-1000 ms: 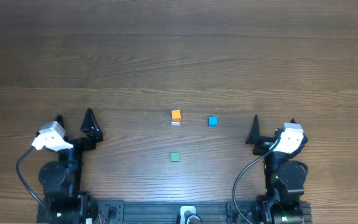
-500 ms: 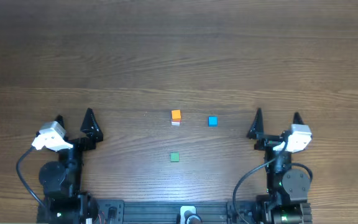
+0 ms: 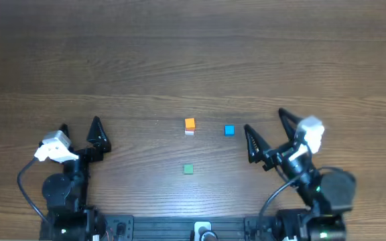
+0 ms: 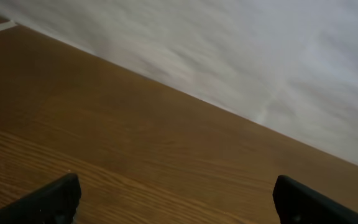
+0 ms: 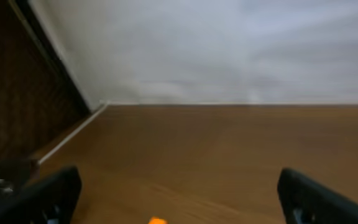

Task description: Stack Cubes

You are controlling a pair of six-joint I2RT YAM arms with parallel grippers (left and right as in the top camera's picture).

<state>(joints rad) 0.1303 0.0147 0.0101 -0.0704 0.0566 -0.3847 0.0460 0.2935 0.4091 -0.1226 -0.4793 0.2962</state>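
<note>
On a dark wood-grain table [image 3: 193, 53], four small cubes lie between two robot arms. We see the orange cube [image 3: 189, 123] near the middle of the table, with a strip of white showing at its near edge. It looks to us like a white cube [image 3: 189, 132] underneath, though we cannot be certain. The blue cube [image 3: 229, 130] sits alone just to the right of that pair, apart from it. The green cube [image 3: 188, 169] lies by itself closer to the arms' bases, roughly in line with the orange one.

The left end effector [image 3: 80, 129] is at the table's left side, well apart from every cube. Its two dark fingers are spread wide with nothing between them. Its own camera shows those fingers [image 4: 53, 198] over bare wood, with a pale wall [image 4: 229, 50] beyond.

The right end effector [image 3: 264, 120] is angled in toward the centre, its nearer fingertip high above the table, well clear of the blue cube. Its fingers are likewise spread apart and hold nothing. In its own camera we find the orange cube [image 5: 157, 220] as a small spot at the frame's edge, between the two fingers [image 5: 50, 194].
</note>
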